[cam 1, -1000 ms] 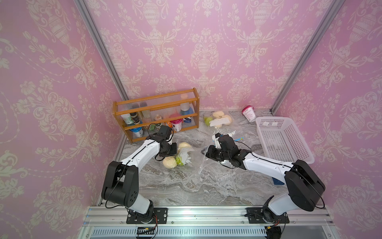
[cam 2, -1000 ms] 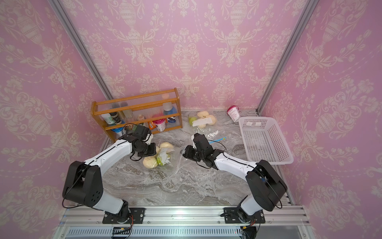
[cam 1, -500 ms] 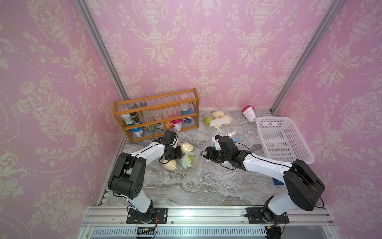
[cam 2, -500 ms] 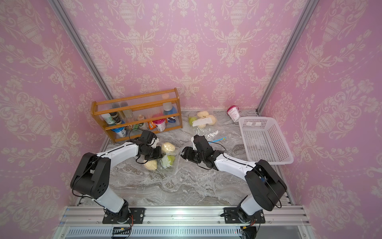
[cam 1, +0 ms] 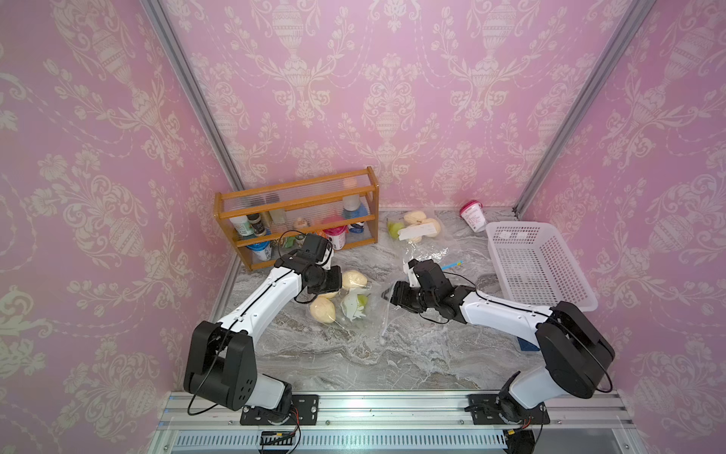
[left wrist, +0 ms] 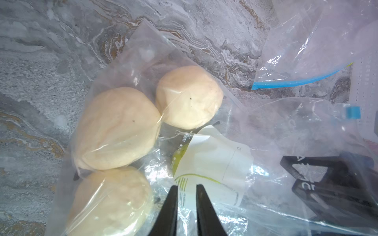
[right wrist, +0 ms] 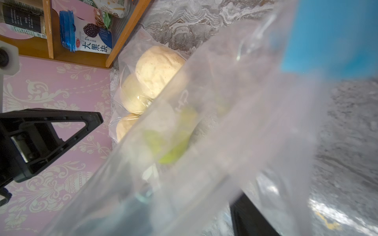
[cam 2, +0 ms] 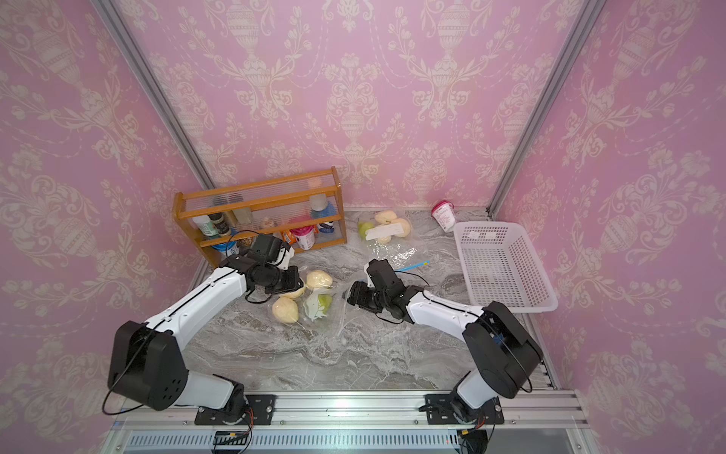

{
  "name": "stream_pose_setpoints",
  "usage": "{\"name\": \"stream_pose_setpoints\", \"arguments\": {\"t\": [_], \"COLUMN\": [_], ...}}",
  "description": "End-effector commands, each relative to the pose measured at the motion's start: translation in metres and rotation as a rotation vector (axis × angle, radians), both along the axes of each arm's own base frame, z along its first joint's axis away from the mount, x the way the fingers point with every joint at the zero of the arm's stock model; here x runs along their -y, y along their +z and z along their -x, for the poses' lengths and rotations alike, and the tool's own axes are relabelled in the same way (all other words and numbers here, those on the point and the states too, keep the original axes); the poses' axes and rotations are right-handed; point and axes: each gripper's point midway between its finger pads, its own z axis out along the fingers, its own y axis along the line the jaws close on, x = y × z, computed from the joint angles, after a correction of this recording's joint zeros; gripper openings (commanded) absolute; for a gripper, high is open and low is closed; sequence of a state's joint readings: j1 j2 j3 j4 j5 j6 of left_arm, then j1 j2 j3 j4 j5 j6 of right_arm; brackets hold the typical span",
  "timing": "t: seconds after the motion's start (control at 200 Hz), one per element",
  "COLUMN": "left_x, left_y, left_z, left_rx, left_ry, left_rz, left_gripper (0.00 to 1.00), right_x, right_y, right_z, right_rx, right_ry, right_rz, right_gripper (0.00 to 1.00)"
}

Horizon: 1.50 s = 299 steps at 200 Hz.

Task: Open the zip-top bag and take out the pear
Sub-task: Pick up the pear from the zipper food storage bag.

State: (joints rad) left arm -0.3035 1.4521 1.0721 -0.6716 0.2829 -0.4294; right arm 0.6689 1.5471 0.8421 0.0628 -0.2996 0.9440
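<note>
The left tool (left wrist: 186, 187) points down onto the zip-top bag (left wrist: 286, 126). Its two black tips are almost together, with only a slim gap between them, and I cannot tell whether any film is pinched there. Right under the tips lies a white label (left wrist: 212, 159). Beside it, three pale pears (left wrist: 118, 128) press against one another inside the clear film. In a top view a green fruit (cam 1: 362, 300) shows half behind that label, in the same bag.

The right tool (cam 1: 387, 294) stands at the bag's other end with its jaws wide apart. The film drapes across them, blurred close to the right wrist camera. The bag's blue slider (left wrist: 352, 112) sits toward this end.

Behind the right tool, a second clear bag (cam 1: 432, 251) with a blue zip strip holds more fruit and a label at its far end, near the back wall. At the back left, a wooden rack (cam 1: 373, 204) carries bottles and cups on two shelves, just behind the left tool. A pink-lidded cup (cam 1: 473, 215) lies tilted by the back wall. Near it, a white basket (cam 1: 542, 267) sits along the right edge, well apart from the zip-top bag.

A broad stretch of marble worktop (cam 1: 353, 353) runs between the bag's near edge and the front rail. The left arm lies close along the worktop's left edge.
</note>
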Motion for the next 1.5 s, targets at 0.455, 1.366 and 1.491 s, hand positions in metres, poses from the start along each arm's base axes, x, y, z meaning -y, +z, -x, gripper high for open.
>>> {"name": "stream_pose_setpoints", "arguments": {"t": [0.455, 1.366, 1.491], "left_x": [0.042, 0.074, 0.088], "left_y": [-0.093, -0.061, -0.069], "left_z": [0.016, 0.001, 0.006], "left_rx": [-0.187, -0.141, -0.161], "left_ry": [-0.042, -0.115, -0.145], "left_rz": [0.037, 0.084, 0.108], "left_gripper": [0.19, 0.29, 0.27], "right_x": [-0.004, 0.015, 0.013], "right_y": [-0.021, -0.028, -0.032], "right_z": [0.007, -0.002, -0.003], "right_rx": [-0.094, -0.100, -0.124], "right_ry": [-0.005, -0.152, -0.174], "right_rz": [-0.017, 0.007, -0.013], "right_gripper": [0.63, 0.57, 0.57]}}
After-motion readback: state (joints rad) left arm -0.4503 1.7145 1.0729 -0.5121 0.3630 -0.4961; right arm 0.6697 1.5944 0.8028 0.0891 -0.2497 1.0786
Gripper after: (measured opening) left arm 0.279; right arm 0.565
